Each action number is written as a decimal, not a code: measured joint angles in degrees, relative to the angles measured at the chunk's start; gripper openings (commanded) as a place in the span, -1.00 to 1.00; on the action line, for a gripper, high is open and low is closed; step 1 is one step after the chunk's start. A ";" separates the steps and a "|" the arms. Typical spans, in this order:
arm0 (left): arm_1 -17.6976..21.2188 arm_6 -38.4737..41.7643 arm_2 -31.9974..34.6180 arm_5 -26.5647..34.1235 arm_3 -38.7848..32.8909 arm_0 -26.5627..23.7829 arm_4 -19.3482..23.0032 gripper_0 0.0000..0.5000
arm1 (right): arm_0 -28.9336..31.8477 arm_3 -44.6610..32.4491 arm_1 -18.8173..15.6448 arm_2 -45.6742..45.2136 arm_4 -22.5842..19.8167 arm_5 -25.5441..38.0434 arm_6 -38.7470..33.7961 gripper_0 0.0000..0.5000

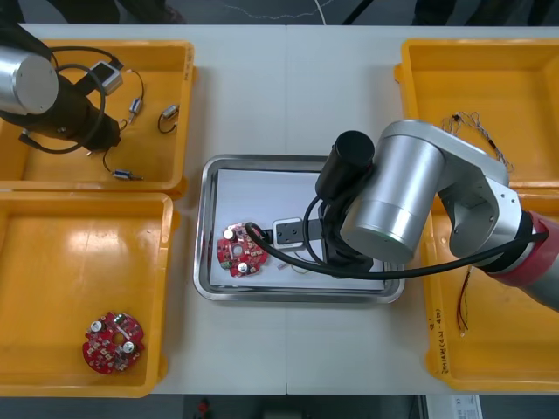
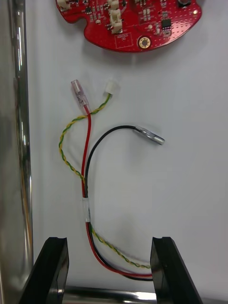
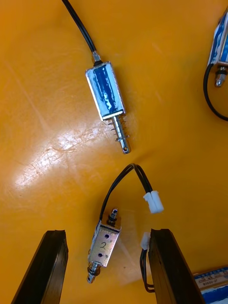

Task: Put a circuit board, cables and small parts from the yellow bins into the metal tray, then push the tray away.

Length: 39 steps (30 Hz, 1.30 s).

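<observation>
The right gripper [image 2: 109,242], fingers spread, flanks the red and yellow cable [image 2: 87,142] on the metal tray [image 2: 18,142] floor. The left gripper [image 3: 107,232], fingers parted, straddles a small metal part [image 3: 104,244] in a yellow bin [image 3: 42,95].

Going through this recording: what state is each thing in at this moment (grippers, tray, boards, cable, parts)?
Right gripper: open, cable lying between its fingers.
Left gripper: open, straddling a part, not gripping it.
Metal tray: white inside, holds one board and one cable.
Circuit board: flat in the tray.
Red and yellow cable: loose in the tray.
Small metal part: lying in the far left bin.
Second circuit board: flat in the near left bin.
</observation>
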 measured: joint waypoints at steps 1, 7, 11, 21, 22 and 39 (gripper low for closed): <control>0.00 -0.15 -0.26 -0.37 0.00 0.21 -0.08 1.00 | 0.00 -0.88 0.04 -0.87 -0.01 1.13 0.00 1.00; 0.00 -1.10 -1.42 -1.93 0.00 1.57 -0.25 1.00 | 0.02 -3.12 1.65 -8.15 -1.25 10.55 0.00 1.00; 0.00 -1.10 -1.76 -2.55 0.00 2.41 -0.33 1.00 | 0.05 -3.85 2.76 -13.50 -2.09 15.44 -0.01 1.00; 0.00 -1.10 -1.85 -4.70 -0.04 3.44 -1.41 1.00 | 0.08 -6.02 2.77 -25.37 -3.28 15.74 -0.01 1.00; 0.00 -1.10 -1.85 -4.76 -0.04 3.44 -1.42 1.00 | 0.08 -6.02 2.70 -26.38 -3.37 15.75 -0.01 1.00; 0.00 -1.10 -1.85 -5.26 -0.02 3.56 -1.79 -1.00 | 0.13 0.15 -2.82 -38.87 -2.12 15.76 -0.02 1.00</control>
